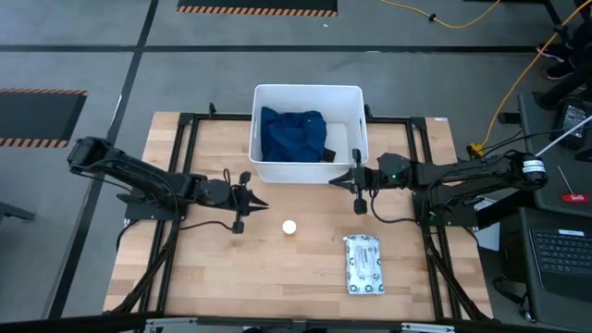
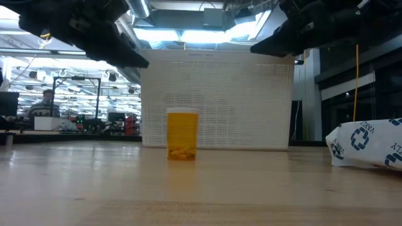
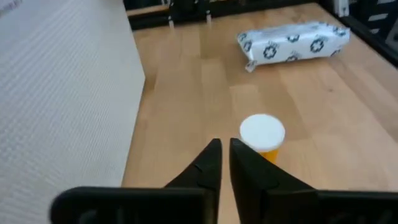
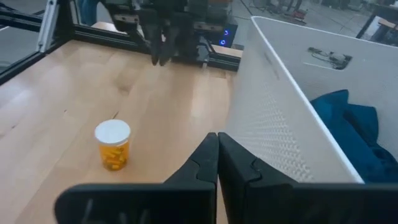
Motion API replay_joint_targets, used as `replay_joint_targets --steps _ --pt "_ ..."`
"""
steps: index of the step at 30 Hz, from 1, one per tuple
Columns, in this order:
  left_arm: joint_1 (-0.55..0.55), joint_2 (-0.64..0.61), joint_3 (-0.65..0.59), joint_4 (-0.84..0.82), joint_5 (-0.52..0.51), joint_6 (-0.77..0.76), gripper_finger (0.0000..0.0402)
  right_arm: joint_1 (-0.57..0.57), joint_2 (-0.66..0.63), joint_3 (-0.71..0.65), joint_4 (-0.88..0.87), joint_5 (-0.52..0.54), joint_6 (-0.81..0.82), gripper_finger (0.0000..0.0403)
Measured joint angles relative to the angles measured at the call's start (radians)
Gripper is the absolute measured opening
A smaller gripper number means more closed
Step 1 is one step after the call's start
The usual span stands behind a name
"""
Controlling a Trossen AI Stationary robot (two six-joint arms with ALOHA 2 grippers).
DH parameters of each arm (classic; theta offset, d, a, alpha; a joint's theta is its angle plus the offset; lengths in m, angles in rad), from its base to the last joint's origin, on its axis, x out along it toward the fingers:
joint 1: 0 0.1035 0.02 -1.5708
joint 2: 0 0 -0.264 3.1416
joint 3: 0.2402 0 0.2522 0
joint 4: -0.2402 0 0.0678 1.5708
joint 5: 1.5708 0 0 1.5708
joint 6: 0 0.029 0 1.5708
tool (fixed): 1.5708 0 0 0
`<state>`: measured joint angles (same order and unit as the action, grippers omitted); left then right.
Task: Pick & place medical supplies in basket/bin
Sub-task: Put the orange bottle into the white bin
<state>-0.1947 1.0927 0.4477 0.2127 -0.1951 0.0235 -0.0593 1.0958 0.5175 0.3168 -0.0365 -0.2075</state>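
The white tub (image 1: 352, 96) stands at the table's far middle and holds the dark blue cloth (image 1: 290, 133), with a small black thing (image 1: 330, 154) beside it. The white-capped orange bottle (image 1: 289, 227) stands upright on the table in front of the tub, also in the low view (image 2: 183, 134). The printed packet (image 1: 363, 265) lies flat at the near right. My left gripper (image 1: 264, 199) is shut and empty, just left of the bottle (image 3: 262, 134). My right gripper (image 1: 337, 182) is shut and empty by the tub's near wall (image 4: 273, 118).
A black frame rail (image 1: 185, 166) runs around the table's edges. Bare wood lies at the near left of the table (image 1: 203, 268). A person sits in the room behind the table (image 2: 45, 100).
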Motion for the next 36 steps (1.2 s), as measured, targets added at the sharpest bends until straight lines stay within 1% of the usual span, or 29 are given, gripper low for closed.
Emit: replay_joint_targets --steps 5,13,17,20,23,28,33,36 --pt "0.0 0.03 0.0 0.001 -0.02 -0.002 0.0086 0.009 0.0 0.0 0.0 0.0 -0.007 0.0008" --pt "0.0 0.056 0.0 0.027 -0.022 0.024 0.0197 0.01 0.0 0.0 0.0 -0.001 -0.007 0.0008" --pt "0.0 0.078 0.0 0.062 -0.021 0.024 0.0231 0.009 0.0 0.0 0.0 -0.001 -0.007 0.0008" --pt "0.0 0.118 0.0 0.066 0.018 0.012 0.0238 0.009 0.0 0.0 0.0 -0.002 -0.007 0.0008" --pt "-0.003 0.181 0.0 0.083 0.054 -0.021 0.0237 0.009 0.0 0.0 0.0 -0.002 -0.007 0.0008" --pt "-0.021 0.274 0.0 0.175 0.089 -0.047 0.0235 0.009 0.0 0.0 0.0 -0.002 -0.007 0.0008" --pt "-0.023 0.34 0.0 0.213 0.089 -0.105 0.0237 0.009 0.0 0.0 0.0 -0.002 -0.007 0.0008" --pt "-0.023 0.375 0.0 0.256 0.089 -0.112 0.0236 0.009 -0.001 0.0 0.0 -0.002 -0.007 0.0008"
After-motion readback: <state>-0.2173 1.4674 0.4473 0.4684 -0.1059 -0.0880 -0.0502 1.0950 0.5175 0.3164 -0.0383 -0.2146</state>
